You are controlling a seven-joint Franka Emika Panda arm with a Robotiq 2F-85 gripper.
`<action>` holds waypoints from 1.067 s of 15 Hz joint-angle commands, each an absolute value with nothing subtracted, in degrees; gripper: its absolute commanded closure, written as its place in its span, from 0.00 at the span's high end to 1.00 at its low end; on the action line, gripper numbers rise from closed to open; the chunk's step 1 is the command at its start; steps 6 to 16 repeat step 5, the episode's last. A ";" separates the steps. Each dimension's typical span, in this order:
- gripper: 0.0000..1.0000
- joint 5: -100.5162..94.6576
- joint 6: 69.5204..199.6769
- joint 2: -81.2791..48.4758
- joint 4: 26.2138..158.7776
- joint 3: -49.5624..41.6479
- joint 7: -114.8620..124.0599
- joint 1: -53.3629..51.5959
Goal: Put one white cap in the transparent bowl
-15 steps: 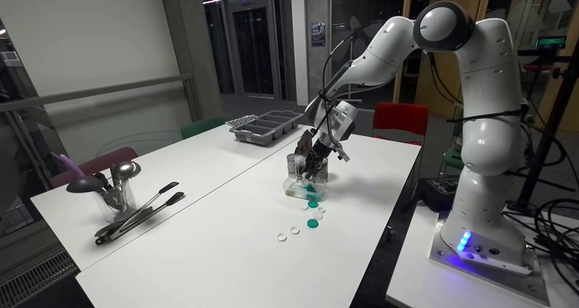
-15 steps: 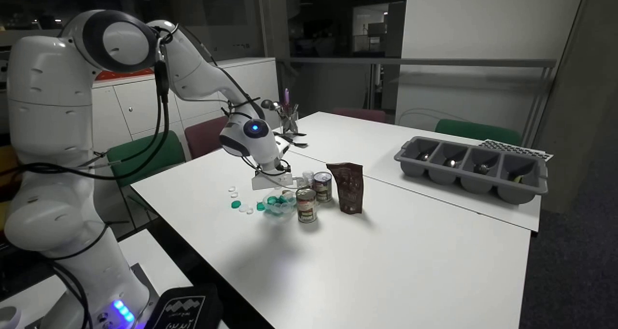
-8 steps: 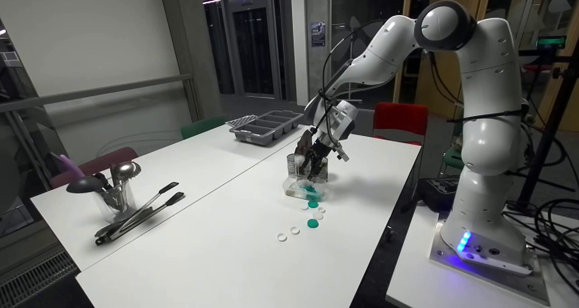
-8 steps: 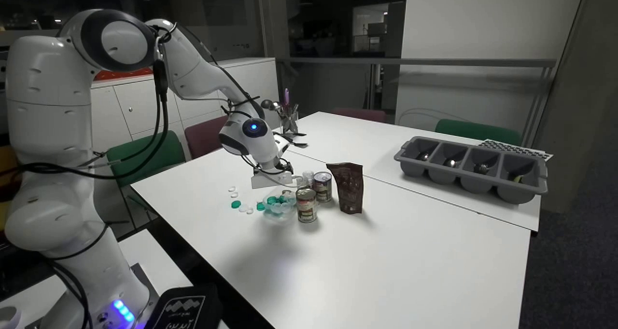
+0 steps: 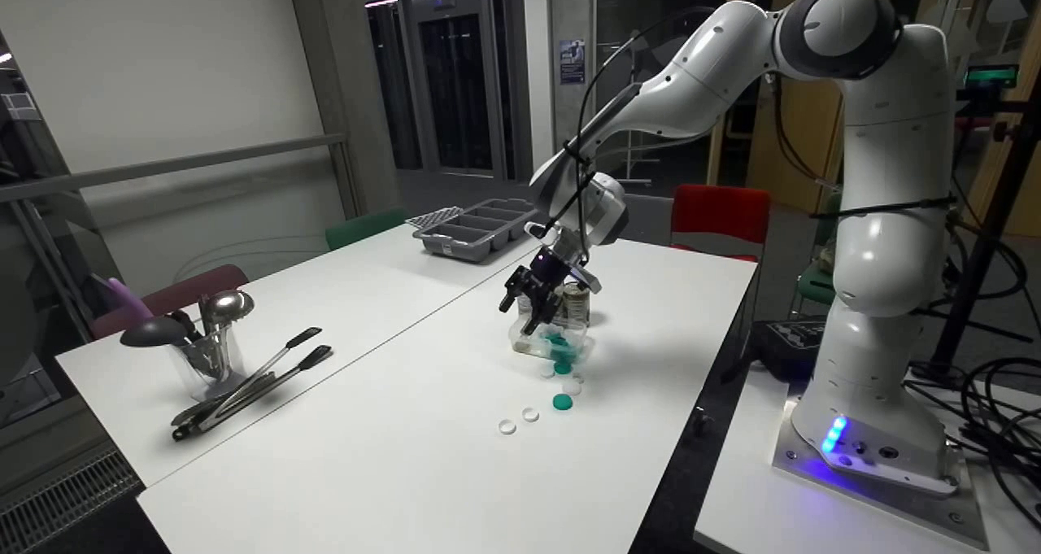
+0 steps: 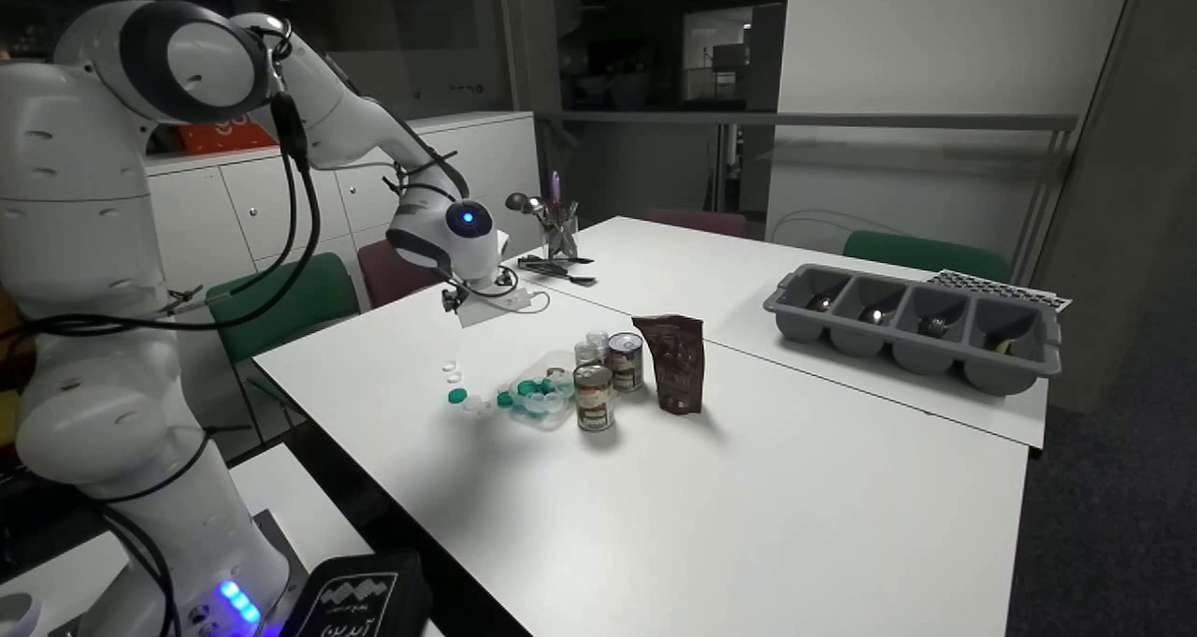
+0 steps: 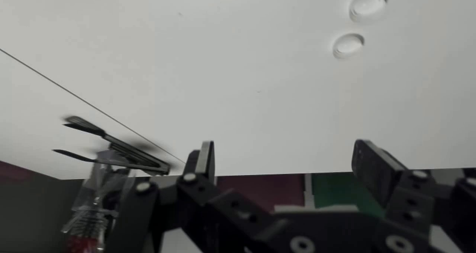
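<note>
Mostly, the print is too small or blurred to read: two cans (image 6: 594, 401) wear patterned labels, a brown pouch (image 6: 675, 368) stands upright near them with faint marks, and a poster (image 5: 572, 60) hangs on a pillar (image 5: 575, 135). In an exterior view, a black case (image 6: 351, 590) by the robot's base (image 6: 201, 571) carries white lettering, in what looks like Arabic script, under a row of diamond shapes. The tabletop (image 6: 748, 515) is smooth and white, crossed by a thin dark seam (image 7: 93, 106); beyond it sit a grey tray (image 6: 851, 340) with four compartments and a clear cup (image 5: 215, 364) of utensils (image 5: 229, 304). Around it stand a red chair (image 5: 720, 215), green chairs (image 6: 926, 252) and maroon chairs (image 5: 183, 295), with white cabinets (image 6: 486, 169) and a dark glass door (image 5: 451, 90) behind. The gripper (image 7: 283, 151) hangs over the tabletop, its fingers (image 7: 373, 164) spread wide, bare white surface showing between them. Several white caps (image 7: 368, 4), two visible in the wrist view, lie loose on the tabletop among teal caps (image 5: 562, 402), outside the transparent bowl (image 6: 547, 419). The bowl holds more teal ones and sits close to a can; whether they touch, I cannot tell.
</note>
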State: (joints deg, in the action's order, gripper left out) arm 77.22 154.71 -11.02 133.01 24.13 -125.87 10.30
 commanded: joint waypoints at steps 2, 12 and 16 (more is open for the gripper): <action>1.00 75.24 137.56 -8.54 133.08 18.13 -119.96 3.54; 1.00 76.68 139.11 -9.46 132.85 15.18 -121.66 -0.08; 1.00 76.68 139.11 -9.46 132.85 15.18 -121.66 -0.08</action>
